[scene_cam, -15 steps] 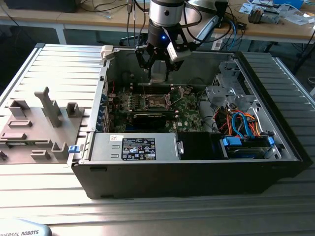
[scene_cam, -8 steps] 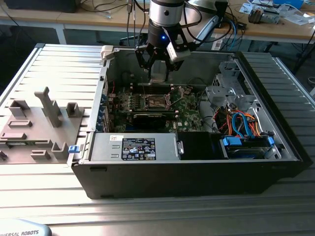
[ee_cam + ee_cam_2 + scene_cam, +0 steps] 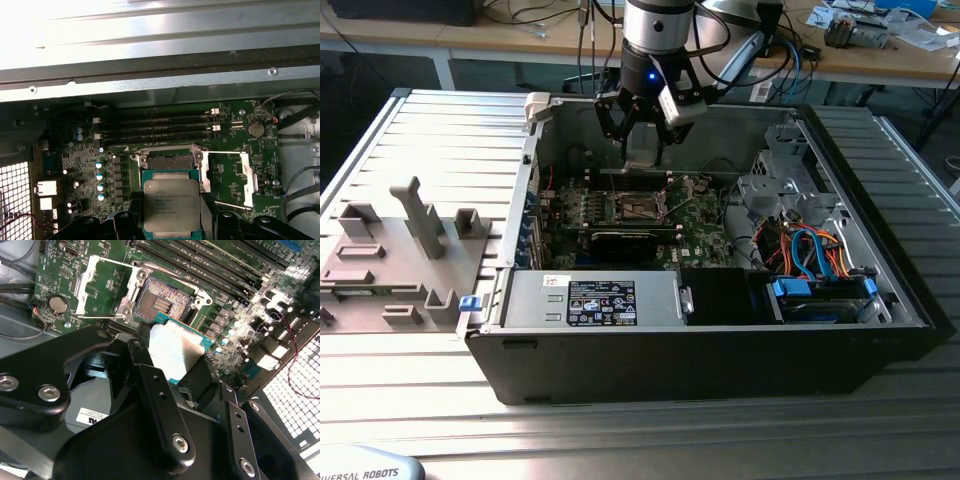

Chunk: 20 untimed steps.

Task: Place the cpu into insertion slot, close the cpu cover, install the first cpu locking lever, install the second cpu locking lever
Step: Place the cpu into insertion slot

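Gripped by the part-open hand, the cpu is not yet placed in the empty slot; cover is open.

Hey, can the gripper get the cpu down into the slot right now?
Probably yes: the gripper holds the cpu near the slot, whose cover is swung aside, leaving it bare.

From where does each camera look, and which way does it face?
Exterior view: off the arm, looking down into the open computer case; arm and gripper show.
First wrist view: at the wrist, facing past the gripper to the cpu and insertion slot.
Second wrist view: likewise, from another side; cpu cover open.
Shared by both: cpu, insertion slot.
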Available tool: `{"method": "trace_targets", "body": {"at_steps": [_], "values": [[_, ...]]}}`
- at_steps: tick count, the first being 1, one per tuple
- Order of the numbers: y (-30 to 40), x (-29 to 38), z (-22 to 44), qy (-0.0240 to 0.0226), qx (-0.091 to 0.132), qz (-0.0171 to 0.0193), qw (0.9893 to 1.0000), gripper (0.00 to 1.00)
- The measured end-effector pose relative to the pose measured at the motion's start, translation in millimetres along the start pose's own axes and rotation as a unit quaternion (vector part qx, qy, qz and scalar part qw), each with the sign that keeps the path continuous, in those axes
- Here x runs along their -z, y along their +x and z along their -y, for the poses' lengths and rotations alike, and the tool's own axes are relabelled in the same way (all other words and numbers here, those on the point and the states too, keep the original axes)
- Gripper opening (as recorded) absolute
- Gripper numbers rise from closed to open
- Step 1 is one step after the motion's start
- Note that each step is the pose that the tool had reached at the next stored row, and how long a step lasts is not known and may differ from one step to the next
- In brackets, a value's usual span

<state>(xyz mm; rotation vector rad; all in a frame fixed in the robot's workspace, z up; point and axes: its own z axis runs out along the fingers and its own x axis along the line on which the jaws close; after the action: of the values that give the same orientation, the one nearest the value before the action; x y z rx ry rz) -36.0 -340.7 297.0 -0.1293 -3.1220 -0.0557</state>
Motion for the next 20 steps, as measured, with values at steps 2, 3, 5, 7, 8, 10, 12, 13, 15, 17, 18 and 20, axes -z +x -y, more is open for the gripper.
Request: {"method": "trace_targets", "body": {"at_steps": [2, 3, 5, 7, 8, 10, 12, 13, 15, 17, 18, 20], "values": [[0.0, 0.0, 0.0, 0.0, -0.001, 0.0, 1.0, 0.54], [0.0, 0.0, 0.0, 0.0, -0.001, 0.0, 1.0, 0.54], [0.0, 0.0, 0.0, 0.0, -0.003, 0.0001, 1.0, 0.54], [0.0, 0.0, 0.0, -0.0001, -0.004, 0.0001, 1.0, 0.54], [0.0, 0.0, 0.0, -0.0001, -0.005, 0.0001, 1.0, 0.54], [0.0, 0.0, 0.0, -0.0001, -0.008, 0.0002, 1.0, 0.54], [0.0, 0.0, 0.0, -0.0001, -0.009, 0.0003, 1.0, 0.54], [0.0, 0.0, 0.0, -0.0002, -0.01, 0.0003, 1.0, 0.54], [0.0, 0.0, 0.0, -0.0002, -0.011, 0.0004, 0.9999, 0.54], [0.0, 0.0, 0.0, -0.0003, -0.017, 0.0006, 0.9999, 0.54], [0.0, 0.0, 0.0, -0.0003, -0.018, 0.0006, 0.9998, 0.54], [0.0, 0.0, 0.0, -0.0003, -0.02, 0.0007, 0.9998, 0.54]]}}
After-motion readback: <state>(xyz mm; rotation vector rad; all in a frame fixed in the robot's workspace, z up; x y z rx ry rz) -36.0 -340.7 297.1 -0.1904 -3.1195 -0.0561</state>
